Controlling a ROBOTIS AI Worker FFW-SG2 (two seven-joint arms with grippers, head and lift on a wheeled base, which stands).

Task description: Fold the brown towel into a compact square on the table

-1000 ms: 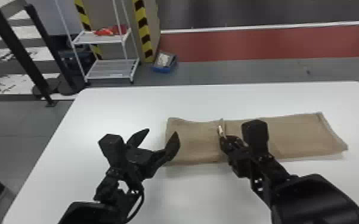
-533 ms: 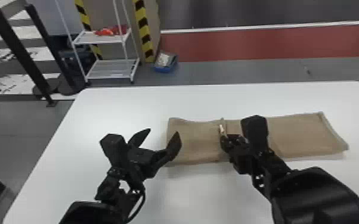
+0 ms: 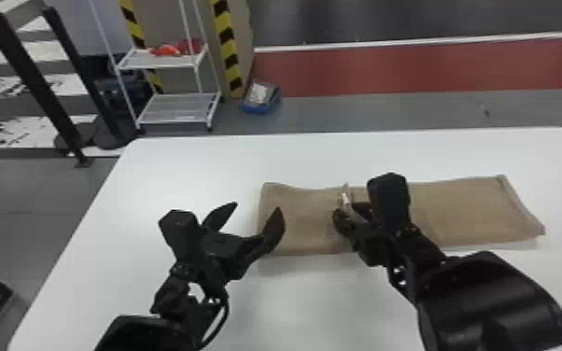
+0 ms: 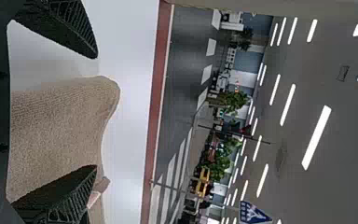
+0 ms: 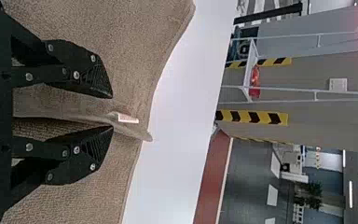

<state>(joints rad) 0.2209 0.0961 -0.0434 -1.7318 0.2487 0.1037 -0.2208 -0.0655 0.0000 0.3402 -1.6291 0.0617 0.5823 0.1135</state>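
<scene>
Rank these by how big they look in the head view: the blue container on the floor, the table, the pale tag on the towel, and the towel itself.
Largest to smallest:
1. white table
2. brown towel, though partly hidden by the right arm
3. blue container
4. pale tag

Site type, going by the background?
Likely an indoor demo hall or lab: ceiling strip lights, a wire-frame shelf cart and yellow-black striped tape show behind the table.

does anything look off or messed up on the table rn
Only the brown towel looks uneven: a ridge of cloth with a pale tag stands up between the fingers of the right claw, while most of the towel lies flat.
</scene>
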